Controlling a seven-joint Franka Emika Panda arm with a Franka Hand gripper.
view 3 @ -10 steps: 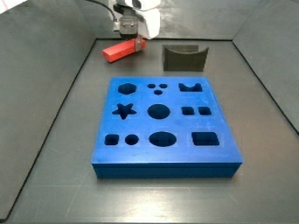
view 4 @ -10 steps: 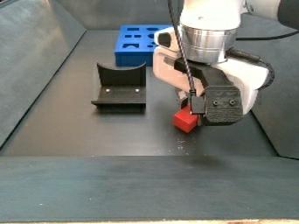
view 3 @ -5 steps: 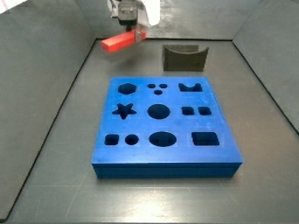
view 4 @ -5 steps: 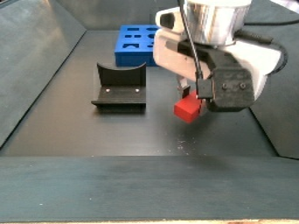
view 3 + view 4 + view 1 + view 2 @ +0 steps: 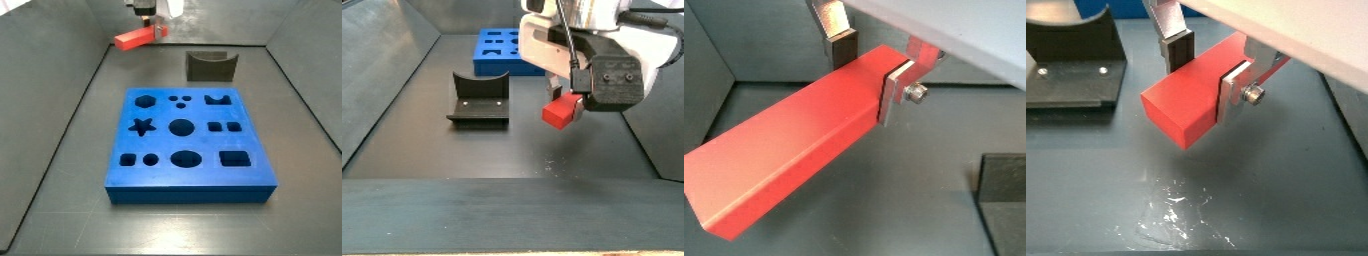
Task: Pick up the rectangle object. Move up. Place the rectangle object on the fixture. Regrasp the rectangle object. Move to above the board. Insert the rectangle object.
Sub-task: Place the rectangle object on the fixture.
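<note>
Dark grey floor [image 5: 67, 160] with grey side walls. Gripper [image 5: 1209, 68] raised above floor, far from board [image 5: 187, 140], fingers clamped on rectangle object [image 5: 1197, 90]; red block held clear of floor in both side views [image 5: 561, 110], tilted, silver finger plate [image 5: 898, 92] pressed against its side near one end. Fixture [image 5: 478, 100] on floor, left of held block, apart from it; blue board beyond fixture in a side view [image 5: 500, 50]. Glossy patch [image 5: 1173, 205] on floor below block.

Claw [image 5: 1207, 72] aloft — silver fingers [image 5: 1236, 92] clamped, wrist vertical.
</note>
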